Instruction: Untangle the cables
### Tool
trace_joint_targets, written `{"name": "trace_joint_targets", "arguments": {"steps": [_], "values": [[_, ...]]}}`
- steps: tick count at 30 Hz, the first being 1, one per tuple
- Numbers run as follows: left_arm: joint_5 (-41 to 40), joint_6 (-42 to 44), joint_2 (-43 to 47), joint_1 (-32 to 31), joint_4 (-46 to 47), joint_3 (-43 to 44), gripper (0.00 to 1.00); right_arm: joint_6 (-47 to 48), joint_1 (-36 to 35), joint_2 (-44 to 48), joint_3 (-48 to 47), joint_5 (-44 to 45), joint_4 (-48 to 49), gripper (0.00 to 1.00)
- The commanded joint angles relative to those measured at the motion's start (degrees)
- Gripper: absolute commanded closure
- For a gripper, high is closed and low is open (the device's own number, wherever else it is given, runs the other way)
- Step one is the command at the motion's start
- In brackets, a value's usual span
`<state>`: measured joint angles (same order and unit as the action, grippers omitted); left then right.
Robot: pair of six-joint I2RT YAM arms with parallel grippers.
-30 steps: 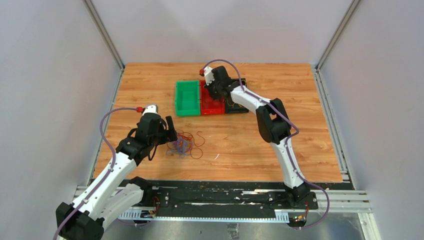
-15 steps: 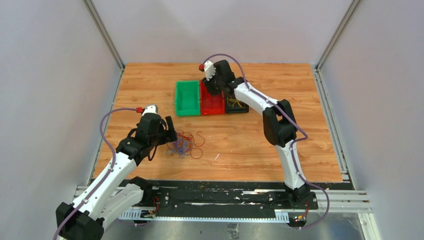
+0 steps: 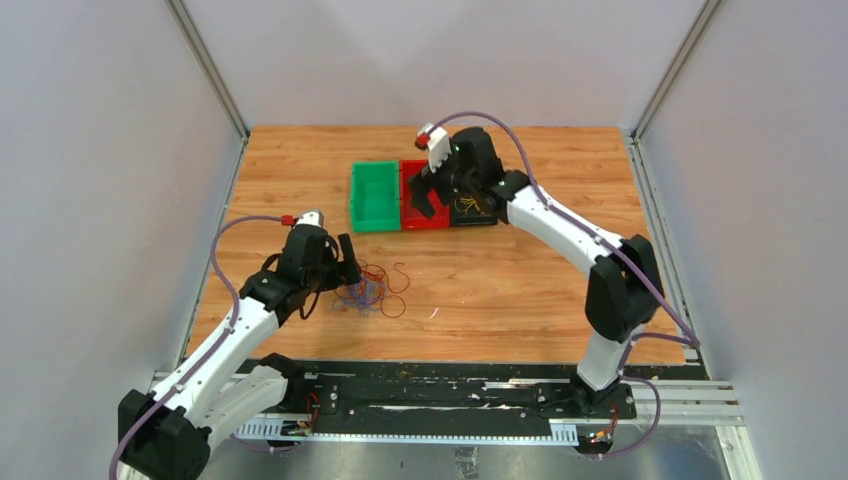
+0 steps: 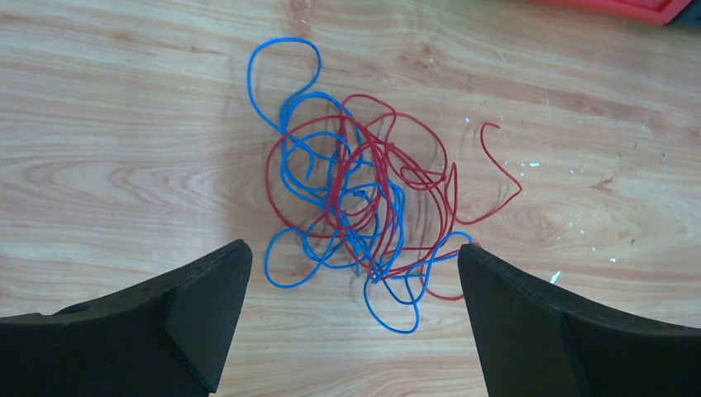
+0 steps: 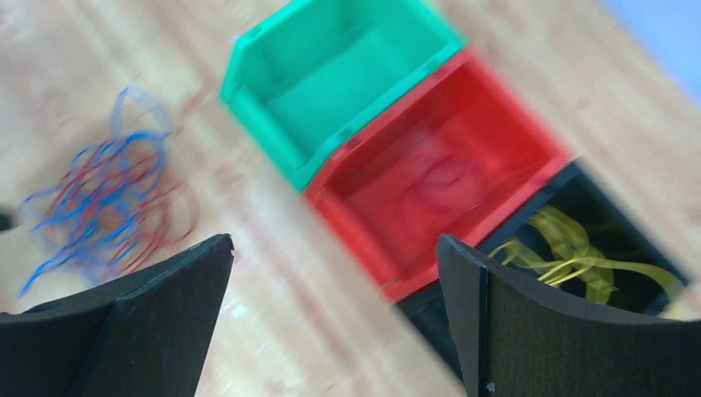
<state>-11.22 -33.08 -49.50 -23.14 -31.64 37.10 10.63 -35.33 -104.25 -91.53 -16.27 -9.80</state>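
Cables (image 4: pixel 364 198) in blue and red lie in one loose knot on the wooden table (image 3: pixel 520 285), towards its near left side. We see them best in the left wrist view: blue and red loops wound through each other, one blue loop reaching away at the top and one red end curling off to the right. The left gripper (image 4: pixel 351 252) hangs over the knot with its jaws spread wide, one finger to either side, holding nothing. From overhead the same knot is only a small dark scribble just beside that gripper. The overhead view alone shows both arms. The right one reaches to the far middle of the table, where three small bins stand touching in a row: a green bin (image 3: pixel 375 222), a red bin (image 3: pixel 427 219) and a black bin (image 3: pixel 487 216). The right gripper (image 3: pixel 428 192) hovers above the red bin, jaws wide apart and empty, and covers part of it. The blurred right wrist view shows yellow cables (image 5: pixel 570 248) lying inside the black bin, the green bin bare, and faint reddish strands in the red bin that we cannot make out clearly.
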Motion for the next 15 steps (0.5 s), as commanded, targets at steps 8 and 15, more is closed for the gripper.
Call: {"name": "trace_joint_targets", "arguments": {"steps": [8,15], "values": [[3.3,-1.5,-13.6,-0.3,11.4,-0.2,0.01,-6.9,-10.7,1.9,19.5,-6.9,6.8,0.06],[1.1,-1.4,-23.5,-0.3,10.3,4.1,0.05,-7.0,-13.0,-6.9,15.3,-4.6,5.2,0.12]]}}
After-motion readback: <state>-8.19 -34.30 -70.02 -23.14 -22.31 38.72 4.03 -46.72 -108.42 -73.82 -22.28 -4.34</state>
